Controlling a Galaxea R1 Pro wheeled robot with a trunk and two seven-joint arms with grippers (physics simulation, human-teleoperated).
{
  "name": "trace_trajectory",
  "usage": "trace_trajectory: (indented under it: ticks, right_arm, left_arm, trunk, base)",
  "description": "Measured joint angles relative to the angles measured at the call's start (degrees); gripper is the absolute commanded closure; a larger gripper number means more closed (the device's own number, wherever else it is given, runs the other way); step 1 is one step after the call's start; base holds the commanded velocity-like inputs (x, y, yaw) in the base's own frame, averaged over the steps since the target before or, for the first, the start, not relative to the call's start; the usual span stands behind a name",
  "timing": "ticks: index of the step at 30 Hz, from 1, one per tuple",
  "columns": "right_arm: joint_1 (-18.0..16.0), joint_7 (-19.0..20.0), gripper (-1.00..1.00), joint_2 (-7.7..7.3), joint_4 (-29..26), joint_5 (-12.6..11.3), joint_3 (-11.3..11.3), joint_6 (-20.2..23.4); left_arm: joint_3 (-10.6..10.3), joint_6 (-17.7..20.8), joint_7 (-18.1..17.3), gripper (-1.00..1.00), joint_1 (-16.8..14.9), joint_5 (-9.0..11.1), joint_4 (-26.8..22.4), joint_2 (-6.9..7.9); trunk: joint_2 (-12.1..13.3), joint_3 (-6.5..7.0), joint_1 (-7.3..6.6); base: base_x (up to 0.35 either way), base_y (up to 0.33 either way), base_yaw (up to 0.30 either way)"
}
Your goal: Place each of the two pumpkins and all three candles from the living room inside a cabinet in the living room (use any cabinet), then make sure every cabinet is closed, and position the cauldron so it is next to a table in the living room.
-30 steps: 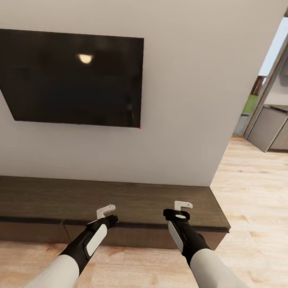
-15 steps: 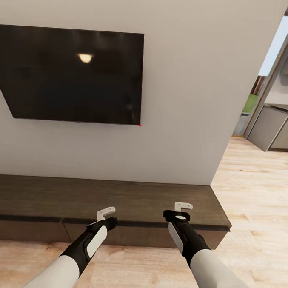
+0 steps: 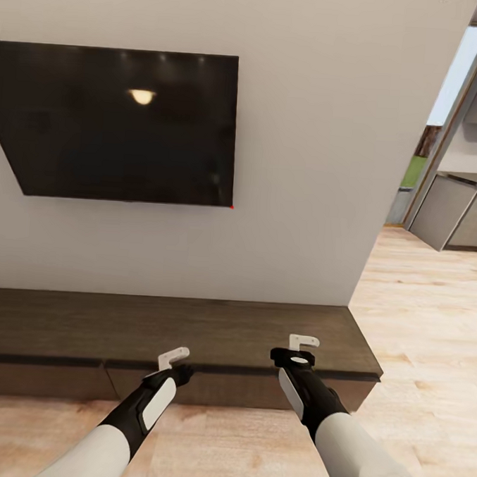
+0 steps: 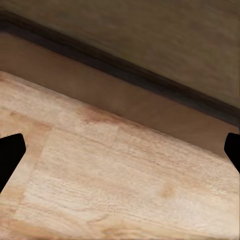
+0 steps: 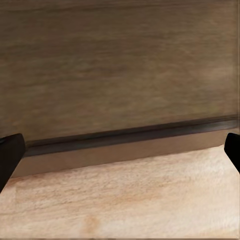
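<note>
Both arms reach forward over the front edge of the low dark-brown cabinet (image 3: 190,331), grippers empty.

The left gripper (image 3: 173,359) and right gripper (image 3: 302,346) sit side by side above the cabinet's front lip, forearms angled slightly inward; both have their fingertips spread wide with nothing between them. The cabinet lies against the grey wall (image 3: 306,165) under the black TV (image 3: 125,126), its long axis running left to right, drawer fronts shut and facing the robot. The light wood floor (image 3: 415,348) lies in front of it and to its right.
</note>
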Motion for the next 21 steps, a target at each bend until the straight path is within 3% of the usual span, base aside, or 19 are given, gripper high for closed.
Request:
trace_trajectory:
  ticks: [5, 21]
  right_arm:
    - [0.0, 0.0, -1.0, 0.0, 0.0, 0.0, 0.0, 0.0]
    - [0.0, 0.1, -1.0, -0.02, 0.0, -0.1, -0.1, -0.1]
  left_arm:
    - [0.0, 0.0, -0.1, -1.0, 0.0, 0.0, 0.1, 0.01]
    - [0.0, 0.0, -0.1, -1.0, 0.0, 0.1, 0.1, -0.07]
  trunk:
    - [0.0, 0.0, -0.01]
    - [0.0, 0.0, -0.02]
  base:
    - [-0.125, 0.0, 0.0]
    - [-0.008, 0.0, 0.0]
